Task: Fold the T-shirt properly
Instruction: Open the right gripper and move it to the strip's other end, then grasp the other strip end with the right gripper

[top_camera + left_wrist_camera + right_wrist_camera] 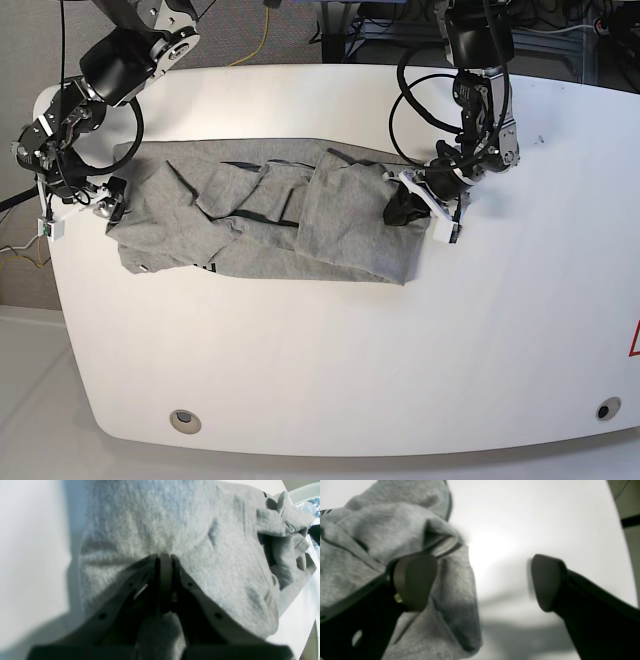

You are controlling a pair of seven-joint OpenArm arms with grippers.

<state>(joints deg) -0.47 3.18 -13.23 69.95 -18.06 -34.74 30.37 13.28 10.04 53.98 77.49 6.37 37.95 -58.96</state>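
the left gripper point(165, 556) has its jaws pinched on the t-shirt point(270, 225). the right gripper point(480, 580) has wide open jaws by a bunched edge; next it should bite that edge.

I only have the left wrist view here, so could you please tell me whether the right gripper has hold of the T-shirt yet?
Observer: No, the right gripper stands wide open and grips nothing; the T-shirt edge lies at one side of it.
Operator: Thank you. How does the shirt lie overall?
Observer: Rumpled, in a long band across the table between both arms.
Operator: Is any print showing?
Observer: Only small black marks, too small to read.
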